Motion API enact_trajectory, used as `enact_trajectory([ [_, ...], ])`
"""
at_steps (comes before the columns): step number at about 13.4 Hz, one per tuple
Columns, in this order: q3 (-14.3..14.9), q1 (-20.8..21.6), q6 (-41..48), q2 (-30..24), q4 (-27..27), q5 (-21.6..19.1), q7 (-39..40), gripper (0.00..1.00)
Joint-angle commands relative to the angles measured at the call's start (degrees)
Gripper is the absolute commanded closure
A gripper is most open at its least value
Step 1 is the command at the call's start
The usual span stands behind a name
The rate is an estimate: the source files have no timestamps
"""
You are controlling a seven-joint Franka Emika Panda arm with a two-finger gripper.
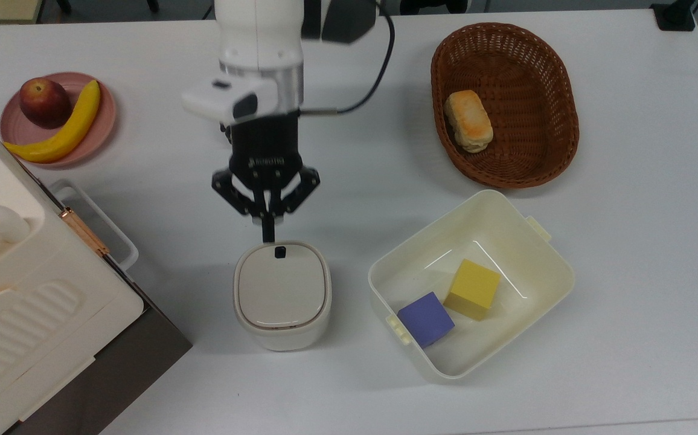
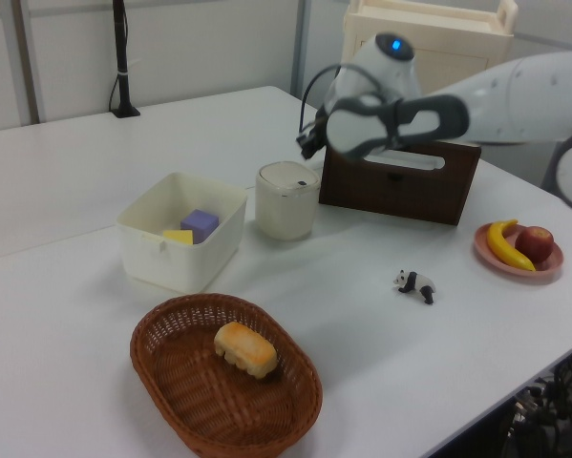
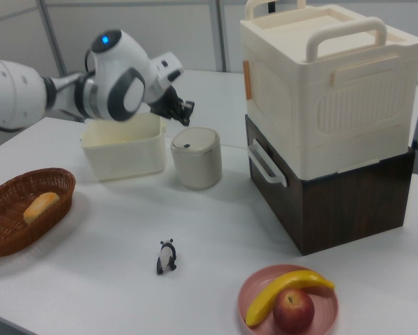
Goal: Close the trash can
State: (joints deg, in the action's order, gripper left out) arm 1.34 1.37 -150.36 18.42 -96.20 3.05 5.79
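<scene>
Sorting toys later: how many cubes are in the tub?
2. A purple cube sits by the tub's tabbed wall; a yellow cube lies beside it, toward the middle. None seem hidden.

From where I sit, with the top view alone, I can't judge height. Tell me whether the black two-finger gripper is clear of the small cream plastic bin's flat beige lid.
Observer: Clear. In the left view the gripper hangs above the trash can, apart from its flat lid.
Operator: Name anything my arm covers.
Observer: A small black-and-white panda figure stands on the white table.
Operator: Say what the cream appliance rests on.
Observer: A dark brown box.
</scene>
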Motion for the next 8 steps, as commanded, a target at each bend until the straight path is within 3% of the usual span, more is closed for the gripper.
enact_trajectory([
  [1,-0.9,-0.76,19.93,-11.62,-1.37,-3.73,-1.83,0.98],
  [2,-0.9,-0.76,26.28,-13.13,-0.49,-4.53,-1.74,0.93],
  [3,-0.9,-0.67,34.96,-14.19,1.69,-4.8,-1.92,0.74],
  [4,-0.9,-0.67,39.22,-14.54,3.02,-4.81,-1.92,0.44],
  [5,-0.9,-0.67,42.22,-14.72,3.82,-4.81,-2.09,0.0],
  [8,-1.08,-0.75,50.31,-16.65,3.91,-4.54,-1.92,0.0],
])
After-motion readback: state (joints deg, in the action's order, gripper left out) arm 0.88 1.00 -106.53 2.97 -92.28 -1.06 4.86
